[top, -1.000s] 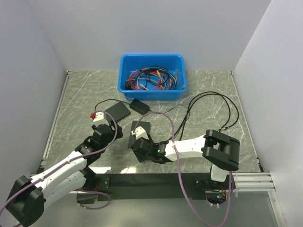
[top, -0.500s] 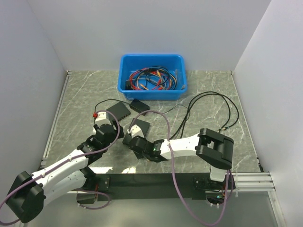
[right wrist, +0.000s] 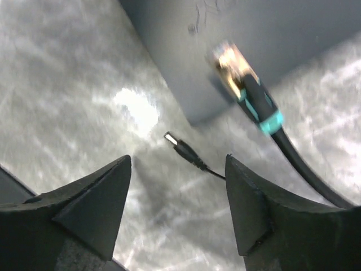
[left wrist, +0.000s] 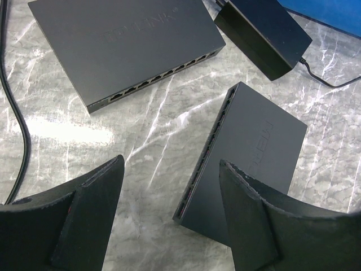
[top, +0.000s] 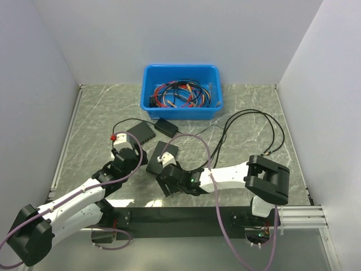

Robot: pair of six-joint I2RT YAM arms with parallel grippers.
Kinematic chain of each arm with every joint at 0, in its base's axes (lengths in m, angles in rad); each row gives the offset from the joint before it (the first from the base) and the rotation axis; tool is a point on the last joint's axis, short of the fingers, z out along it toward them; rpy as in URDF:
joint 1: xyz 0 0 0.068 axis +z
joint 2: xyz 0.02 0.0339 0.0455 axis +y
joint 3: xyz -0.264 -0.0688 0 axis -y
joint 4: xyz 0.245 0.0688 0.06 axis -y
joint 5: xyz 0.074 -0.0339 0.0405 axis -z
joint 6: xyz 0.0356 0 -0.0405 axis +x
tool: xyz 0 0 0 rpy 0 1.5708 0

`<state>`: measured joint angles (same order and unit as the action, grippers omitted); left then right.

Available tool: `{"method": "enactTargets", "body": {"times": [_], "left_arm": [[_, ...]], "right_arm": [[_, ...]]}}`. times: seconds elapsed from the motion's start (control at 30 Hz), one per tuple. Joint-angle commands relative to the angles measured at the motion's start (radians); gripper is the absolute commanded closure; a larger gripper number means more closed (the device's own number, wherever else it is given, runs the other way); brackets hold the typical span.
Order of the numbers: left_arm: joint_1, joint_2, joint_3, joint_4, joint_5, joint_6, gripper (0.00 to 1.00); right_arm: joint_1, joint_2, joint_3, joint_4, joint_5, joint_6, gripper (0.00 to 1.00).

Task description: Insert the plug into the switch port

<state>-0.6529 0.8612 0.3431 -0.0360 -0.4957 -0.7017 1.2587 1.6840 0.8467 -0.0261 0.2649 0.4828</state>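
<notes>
**Top view.** The blue bin [top: 180, 113] of spare cables sits at the upper middle of the frame, out of the working area. Below it lie the adapter [top: 166, 126], the larger switch [top: 140, 132] and, lower and to the right, the smaller switch [top: 167, 149]. The left fingers [top: 120, 143] hover just below the larger switch and left of the smaller one. The right fingers [top: 165, 167] hang over the lower edge of the smaller switch, probably because the plug lies beneath them. That arm hides the plug in this view.

**Left wrist view.** The left fingers stand spread, with bare table [left wrist: 163, 130] and the left edge of the smaller switch between them. The larger switch fills the upper left, its row of ports facing the camera. The smaller switch lies right of centre, with its ports along its left edge. From here this arm looks placed to steady a switch rather than to carry anything.

**Right wrist view.** The right fingers are spread too and hold nothing. The plug [right wrist: 243, 84] shows upper right of centre, over the corner of a grey housing that I take to be the smaller switch. It is blurred, so I cannot tell whether it rests there or hangs above. It has a black body with two teal rings and a brass-coloured tip pointing up and left, and its black cable runs off to the lower right. A small connector [right wrist: 181, 148] with a pale tip lies on the table mid-frame.
</notes>
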Motion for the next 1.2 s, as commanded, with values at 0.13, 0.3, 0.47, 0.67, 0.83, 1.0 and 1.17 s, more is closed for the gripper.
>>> {"method": "enactTargets", "body": {"times": [0.13,0.3,0.47,0.67,0.83,1.0,1.17], "left_arm": [[-0.007,-0.014,0.034,-0.008,-0.027,-0.018,0.26],[-0.005,-0.017,0.033,-0.012,-0.026,-0.018,0.27],[-0.005,-0.025,0.03,-0.008,-0.026,-0.018,0.26],[-0.007,-0.022,0.033,-0.013,-0.026,-0.019,0.26],[-0.007,-0.025,0.03,-0.011,-0.027,-0.019,0.26],[-0.005,-0.024,0.031,-0.013,-0.03,-0.021,0.26],[-0.007,-0.028,0.03,-0.013,-0.03,-0.022,0.26]], "right_arm": [[-0.001,0.002,-0.035,-0.087,-0.035,0.02,0.23],[-0.001,0.066,-0.012,-0.074,-0.042,0.027,0.27],[-0.002,0.095,0.0,-0.09,-0.036,0.03,0.37],[-0.001,0.114,0.008,-0.118,-0.029,0.036,0.46],[0.001,0.1,0.003,-0.146,-0.032,0.042,0.43],[0.001,0.071,0.002,-0.179,-0.033,0.045,0.44],[-0.001,0.072,-0.017,-0.19,-0.046,0.046,0.44]]}}
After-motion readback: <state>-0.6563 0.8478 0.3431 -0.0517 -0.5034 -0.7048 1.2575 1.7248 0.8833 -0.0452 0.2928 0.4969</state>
